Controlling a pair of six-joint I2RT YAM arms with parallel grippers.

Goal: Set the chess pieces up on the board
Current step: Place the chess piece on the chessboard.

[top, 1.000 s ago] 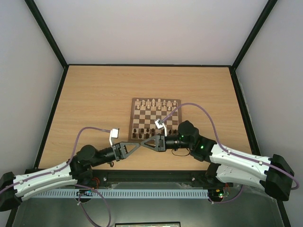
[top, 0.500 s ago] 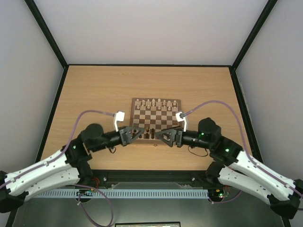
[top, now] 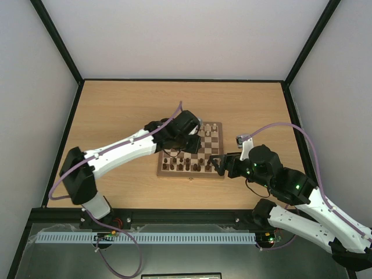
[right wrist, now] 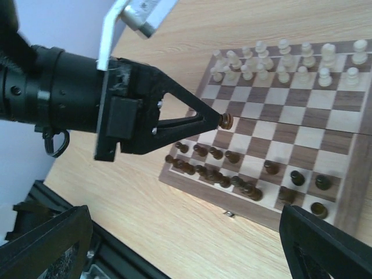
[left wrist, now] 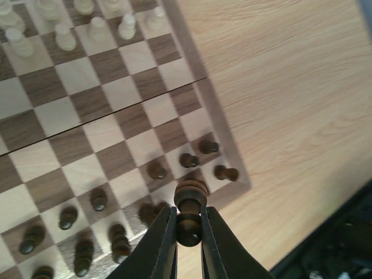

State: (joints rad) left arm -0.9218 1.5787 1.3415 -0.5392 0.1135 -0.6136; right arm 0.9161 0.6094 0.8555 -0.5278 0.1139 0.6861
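Top view, change: the left arm [top: 128, 146] now reaches over the board [top: 216, 139] from its left side, whereas half a second ago its tip sat at the near edge. The right claw [top: 217, 165] has shifted toward the near right corner.
Top view, right claw: spread; a second ago it was closed.
Top view, board: in the middle of the worktop [top: 116, 104], with cream pieces [top: 206, 129] along the far edge and dark pieces [top: 186, 167] along the near edge.
Left wrist view, left claw [left wrist: 189, 228]: pressed onto one dark piece, the held piece [left wrist: 192, 200], whose base pokes out past the tips.
Left wrist view, held piece: raised over the board's near rows, close to a corner.
Left wrist view, count: about eleven dark pieces on the squares and about eight cream ones at the top, some cut off.
Right wrist view, right claw: wide apart, with nothing between.
Right wrist view, left claw: enters from the left with the held piece at its tip, over squares just beyond the dark rows.
Right wrist view, count: about sixteen cream pieces in two rows. The dark ones are too crowded to count surely.
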